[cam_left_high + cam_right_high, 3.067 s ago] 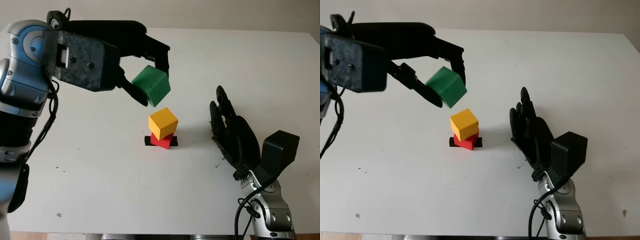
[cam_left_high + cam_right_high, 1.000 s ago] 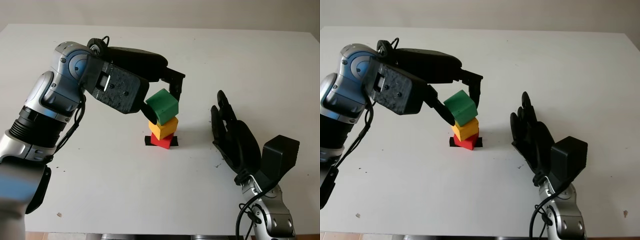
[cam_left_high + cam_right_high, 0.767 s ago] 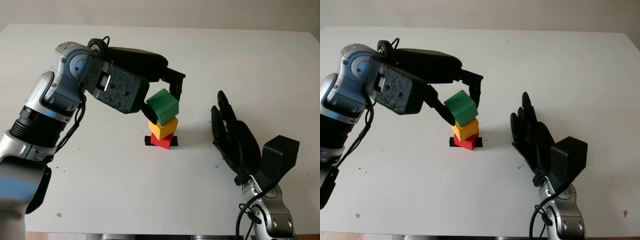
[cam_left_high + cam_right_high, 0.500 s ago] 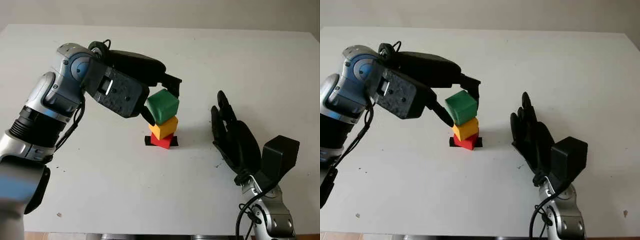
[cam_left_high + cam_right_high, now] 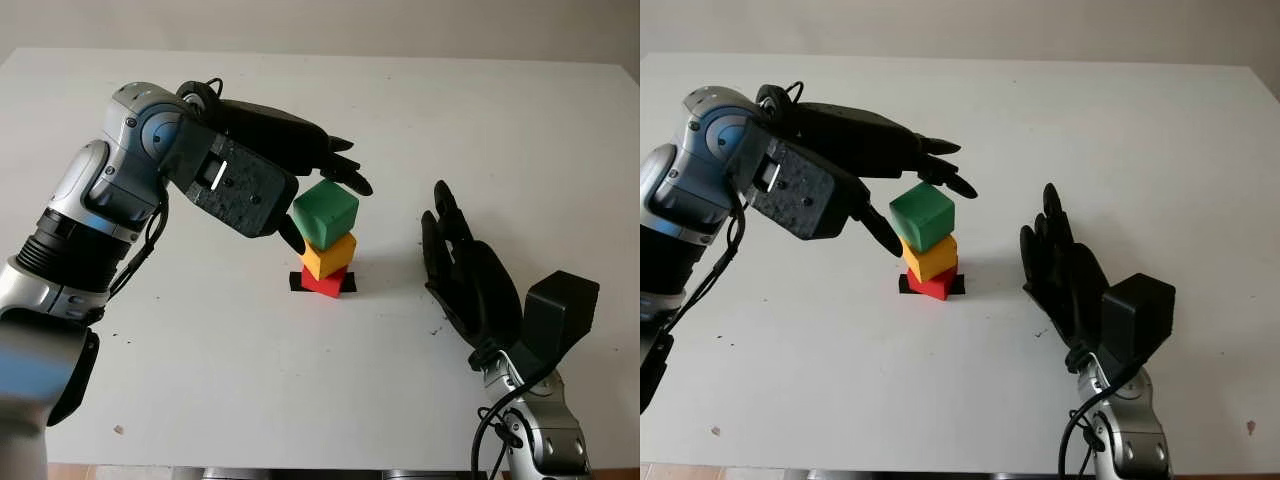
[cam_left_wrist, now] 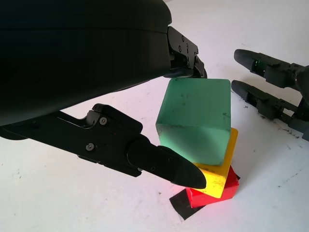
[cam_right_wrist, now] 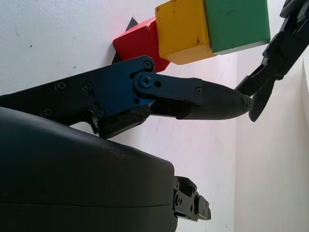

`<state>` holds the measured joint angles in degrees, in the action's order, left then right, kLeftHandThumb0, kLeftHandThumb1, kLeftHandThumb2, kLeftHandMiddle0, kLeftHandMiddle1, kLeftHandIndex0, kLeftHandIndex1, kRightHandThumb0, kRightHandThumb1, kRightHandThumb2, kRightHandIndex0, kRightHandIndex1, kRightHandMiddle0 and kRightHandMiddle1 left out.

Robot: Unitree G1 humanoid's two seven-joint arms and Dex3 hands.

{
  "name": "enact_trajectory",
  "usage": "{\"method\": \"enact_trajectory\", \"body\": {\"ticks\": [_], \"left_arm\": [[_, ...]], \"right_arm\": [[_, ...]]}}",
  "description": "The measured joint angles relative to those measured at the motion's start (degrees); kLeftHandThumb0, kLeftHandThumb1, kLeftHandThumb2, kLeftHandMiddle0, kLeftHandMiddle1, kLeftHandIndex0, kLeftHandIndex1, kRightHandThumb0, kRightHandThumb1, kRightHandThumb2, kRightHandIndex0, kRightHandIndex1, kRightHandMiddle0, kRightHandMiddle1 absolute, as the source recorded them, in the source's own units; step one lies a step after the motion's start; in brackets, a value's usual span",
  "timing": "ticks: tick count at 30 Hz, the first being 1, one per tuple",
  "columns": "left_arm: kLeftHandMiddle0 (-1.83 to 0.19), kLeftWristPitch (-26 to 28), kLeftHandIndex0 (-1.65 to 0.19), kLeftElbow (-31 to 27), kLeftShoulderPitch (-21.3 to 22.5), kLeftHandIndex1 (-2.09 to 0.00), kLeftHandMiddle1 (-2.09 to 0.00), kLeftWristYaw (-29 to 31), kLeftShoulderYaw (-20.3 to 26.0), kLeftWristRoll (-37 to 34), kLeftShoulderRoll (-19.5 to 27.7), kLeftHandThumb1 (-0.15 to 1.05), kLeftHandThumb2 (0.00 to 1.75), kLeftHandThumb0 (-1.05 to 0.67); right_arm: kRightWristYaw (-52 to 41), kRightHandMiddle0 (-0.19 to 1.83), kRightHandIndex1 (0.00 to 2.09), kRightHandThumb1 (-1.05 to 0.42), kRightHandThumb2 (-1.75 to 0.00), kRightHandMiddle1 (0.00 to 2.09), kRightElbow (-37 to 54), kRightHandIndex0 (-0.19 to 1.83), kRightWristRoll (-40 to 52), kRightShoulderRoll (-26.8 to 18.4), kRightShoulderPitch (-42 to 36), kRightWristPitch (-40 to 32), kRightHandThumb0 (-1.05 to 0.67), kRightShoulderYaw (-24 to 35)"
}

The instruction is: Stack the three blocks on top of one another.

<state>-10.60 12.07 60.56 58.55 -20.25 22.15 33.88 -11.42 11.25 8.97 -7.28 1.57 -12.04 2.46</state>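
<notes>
Green block [image 5: 325, 211] sat on the yellow block [image 5: 329, 254], which sat on the red block [image 5: 326, 283], itself on a black mark [image 5: 296, 282] near the middle of the table. All three appeared stacked, the green one turned a little askew, so stacking looked done; what seemed left was for the left hand [image 5: 315, 180] to draw clear without nudging the tower. That hand was open around the green block, fingers off its faces. Off to the tower's right, the right hand [image 5: 466, 274] stood open, well apart. Underneath lay a white table [image 5: 520, 130], lightly speckled, with a pale wall [image 5: 400, 25] behind.
</notes>
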Motion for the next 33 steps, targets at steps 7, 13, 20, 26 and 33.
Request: {"method": "enact_trajectory", "body": {"ticks": [7, 13, 20, 26, 33], "left_arm": [[0.19, 7.59, 0.16, -4.28, -0.01, -0.03, 0.00, 0.67, 3.64, -3.66, 1.29, 0.88, 0.04, -0.78], [0.19, 11.51, 0.19, -4.27, -0.76, 0.00, 0.00, -2.06, 12.61, -13.00, 2.78, 0.91, 0.06, -0.90], [0.19, 19.03, 0.19, -14.40, -14.66, 0.00, 0.00, -14.91, 28.47, -23.49, 2.69, 1.04, 0.57, -0.93], [0.19, 19.01, 0.19, -23.52, -33.70, 0.00, 0.00, -27.61, 39.69, -36.55, -9.28, 1.05, 0.60, -0.86], [0.19, 7.47, 0.19, -21.41, -52.63, 0.00, 0.00, -32.84, 39.39, -37.02, -18.58, 1.05, 0.65, -0.81]], "right_arm": [[0.12, -0.19, 0.00, -1.05, -0.57, 0.00, 0.00, -0.19, 0.30, 0.03, 0.00, -0.02, -0.75, 0.13], [-0.33, -0.19, 0.00, -1.05, -0.59, 0.00, -0.06, -0.19, 0.56, -0.01, 0.04, 0.18, -0.75, 0.54], [-0.24, -0.19, 0.00, -1.05, -0.61, 0.00, -0.09, -0.19, 0.64, -0.13, 0.95, -0.09, -0.74, 1.49], [0.21, -0.19, 0.00, -1.05, -0.62, 0.00, -0.79, -0.19, 0.05, -0.18, 3.12, -0.29, -0.75, 1.62], [0.71, -0.19, 0.00, -1.05, -0.64, 0.00, -3.07, -0.19, 0.09, -0.01, 4.82, 1.14, -0.73, 2.00]]}}
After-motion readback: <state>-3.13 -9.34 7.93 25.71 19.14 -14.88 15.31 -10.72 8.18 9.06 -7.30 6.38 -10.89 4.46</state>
